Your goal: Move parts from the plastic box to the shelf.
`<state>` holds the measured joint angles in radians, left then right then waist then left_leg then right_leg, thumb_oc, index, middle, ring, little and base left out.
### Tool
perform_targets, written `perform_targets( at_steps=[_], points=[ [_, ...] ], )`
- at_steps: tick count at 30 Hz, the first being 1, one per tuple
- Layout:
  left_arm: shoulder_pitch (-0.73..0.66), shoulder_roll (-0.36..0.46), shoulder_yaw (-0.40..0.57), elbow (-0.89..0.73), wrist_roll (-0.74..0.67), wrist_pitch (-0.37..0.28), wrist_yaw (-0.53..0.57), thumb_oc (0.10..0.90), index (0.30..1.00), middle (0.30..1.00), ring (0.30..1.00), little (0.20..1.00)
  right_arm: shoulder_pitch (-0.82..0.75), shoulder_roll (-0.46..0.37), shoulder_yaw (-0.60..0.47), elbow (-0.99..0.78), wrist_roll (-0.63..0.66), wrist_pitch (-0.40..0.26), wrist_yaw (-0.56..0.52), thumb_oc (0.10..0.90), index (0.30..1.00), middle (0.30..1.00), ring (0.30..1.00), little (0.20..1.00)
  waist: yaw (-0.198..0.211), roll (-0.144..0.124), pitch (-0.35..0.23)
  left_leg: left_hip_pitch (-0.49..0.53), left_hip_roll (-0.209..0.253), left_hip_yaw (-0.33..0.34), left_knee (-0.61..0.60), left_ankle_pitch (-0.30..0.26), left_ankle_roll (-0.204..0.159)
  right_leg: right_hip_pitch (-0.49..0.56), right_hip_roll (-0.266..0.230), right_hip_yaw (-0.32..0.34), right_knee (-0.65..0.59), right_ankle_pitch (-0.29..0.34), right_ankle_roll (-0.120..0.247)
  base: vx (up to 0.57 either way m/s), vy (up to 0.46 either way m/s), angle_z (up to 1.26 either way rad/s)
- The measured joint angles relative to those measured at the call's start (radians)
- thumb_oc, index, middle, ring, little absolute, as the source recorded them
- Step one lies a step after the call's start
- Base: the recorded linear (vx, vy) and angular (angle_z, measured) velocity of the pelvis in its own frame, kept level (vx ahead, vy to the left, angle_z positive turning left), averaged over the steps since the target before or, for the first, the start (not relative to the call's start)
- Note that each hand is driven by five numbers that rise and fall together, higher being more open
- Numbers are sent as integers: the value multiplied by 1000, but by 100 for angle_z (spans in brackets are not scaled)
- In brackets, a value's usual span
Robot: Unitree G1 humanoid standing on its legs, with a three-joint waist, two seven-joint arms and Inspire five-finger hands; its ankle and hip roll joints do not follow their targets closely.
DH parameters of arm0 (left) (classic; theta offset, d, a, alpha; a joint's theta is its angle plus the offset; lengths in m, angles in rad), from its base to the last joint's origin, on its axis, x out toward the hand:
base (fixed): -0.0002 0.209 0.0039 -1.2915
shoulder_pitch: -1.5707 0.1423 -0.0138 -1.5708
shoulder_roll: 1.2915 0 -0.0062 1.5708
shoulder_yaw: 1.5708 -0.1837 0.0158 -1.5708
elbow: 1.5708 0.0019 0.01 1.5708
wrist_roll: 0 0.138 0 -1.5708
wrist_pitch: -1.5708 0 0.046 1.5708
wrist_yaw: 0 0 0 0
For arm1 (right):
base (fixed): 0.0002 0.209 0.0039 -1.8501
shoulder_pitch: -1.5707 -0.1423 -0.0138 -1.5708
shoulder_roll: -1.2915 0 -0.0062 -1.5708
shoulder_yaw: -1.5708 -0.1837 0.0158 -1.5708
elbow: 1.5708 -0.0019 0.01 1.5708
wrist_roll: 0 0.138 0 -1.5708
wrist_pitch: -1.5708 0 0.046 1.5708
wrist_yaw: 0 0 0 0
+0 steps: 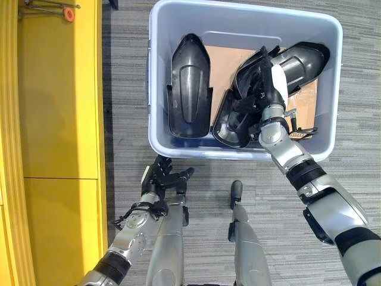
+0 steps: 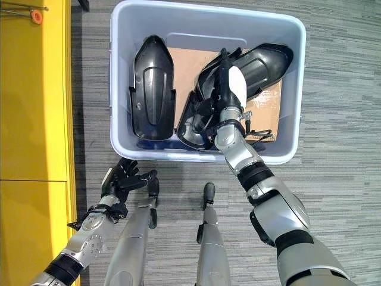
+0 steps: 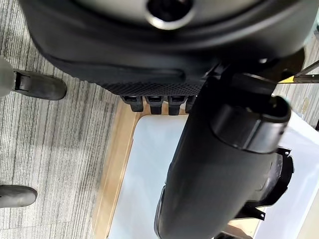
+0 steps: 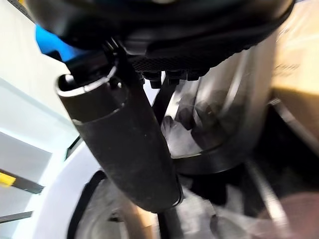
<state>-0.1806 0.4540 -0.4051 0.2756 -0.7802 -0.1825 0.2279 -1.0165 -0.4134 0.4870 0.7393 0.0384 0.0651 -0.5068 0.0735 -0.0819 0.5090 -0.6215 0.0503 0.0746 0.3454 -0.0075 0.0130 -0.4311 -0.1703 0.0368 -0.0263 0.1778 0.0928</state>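
I see the plastic box (image 1: 156, 89) on the grey carpet (image 1: 125, 89) beside the yellow shelf (image 1: 59, 119), holding three black moulded parts on a cardboard sheet (image 1: 217, 65): a left part (image 1: 189, 86) lying apart, a middle part (image 1: 238, 113) and a right part (image 1: 303, 59) overlapping each other. My right hand (image 1: 271, 89) reaches into the box onto the middle part, but I cannot tell whether its fingers grip it. My left hand (image 1: 162, 176) hangs outside the box's near wall, fingers relaxed and holding nothing.
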Motion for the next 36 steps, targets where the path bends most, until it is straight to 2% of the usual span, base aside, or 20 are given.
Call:
perform_targets(
  at_steps=[18, 36],
  points=[
    [1, -6, 12, 2, 3, 0, 0, 900, 1000, 1000, 1000, 1000, 32, -4, -32, 17, -113, 35, -5, 900, 1000, 1000, 1000, 1000, -5, -4, 2, -5, -1, 1, 6, -6, 2, -1, -2, 0, -5, 4, 5, 0, 0, 0],
    [1, -6, 15, 10, 4, 0, 0, 900, 1000, 1000, 1000, 1000, 26, 4, -34, 23, -114, 47, -22, 900, 1000, 1000, 1000, 1000, 9, -5, 3, -24, -3, -12, 20, -9, 4, -5, -2, -16, -6, 4, 4, 5, -2, 2]
  ],
)
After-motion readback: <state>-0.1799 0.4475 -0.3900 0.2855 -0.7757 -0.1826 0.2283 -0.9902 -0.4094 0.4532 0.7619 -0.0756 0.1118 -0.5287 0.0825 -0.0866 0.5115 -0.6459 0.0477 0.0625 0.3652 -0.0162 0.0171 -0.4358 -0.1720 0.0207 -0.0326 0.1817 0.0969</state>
